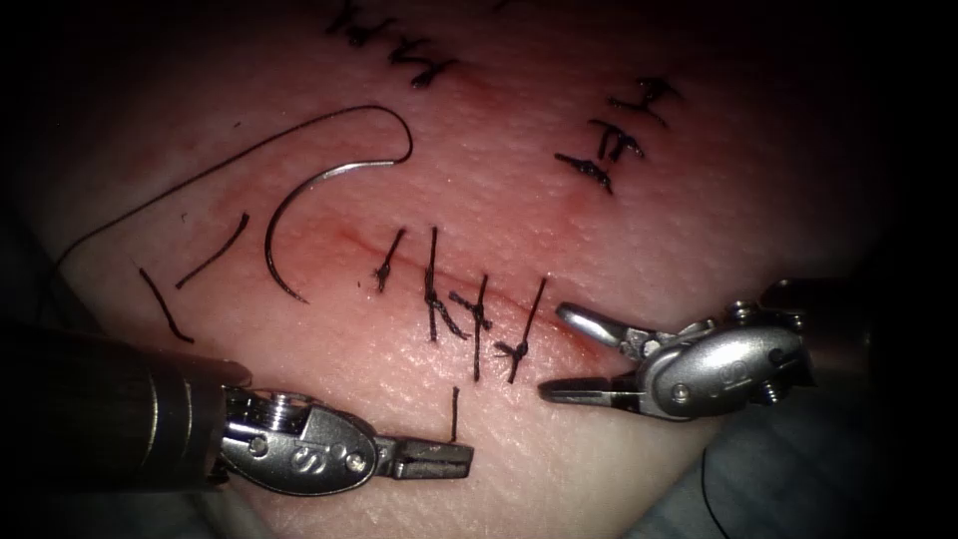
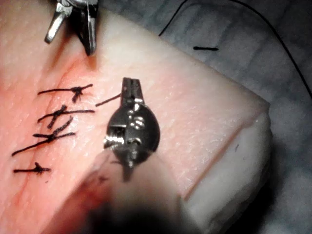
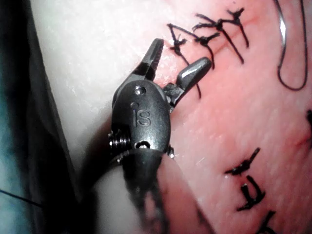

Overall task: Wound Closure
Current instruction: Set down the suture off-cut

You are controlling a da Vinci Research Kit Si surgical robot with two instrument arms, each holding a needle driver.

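The curved needle (image 1: 289,215) lies free on the tissue (image 1: 619,240), left of the stitches and at the cut's left end, not in the tissue. Its thread (image 1: 200,180) loops from the needle's upper end and trails off to the left. Several knotted stitches (image 1: 469,314) cross the cut (image 1: 349,240). My left tool (image 1: 439,459) sits low, below the stitches, jaws shut on a short cut piece of thread. My right tool (image 1: 564,351) is at the cut's right end, jaws open and holding nothing. The right tool (image 3: 178,61) spreads its jaws beside the nearest stitch (image 3: 178,44). The left tool (image 2: 132,90) lies over the tissue holding a cut thread end (image 2: 108,101).
Loose cut ends of thread (image 1: 212,252) lie on the tissue left of the needle, and one short end (image 1: 454,411) is held in the left tool's tip. Older stitch rows (image 1: 619,130) sit at the upper right and top. The tissue's front edge (image 2: 234,161) drops to grey cloth (image 2: 253,44).
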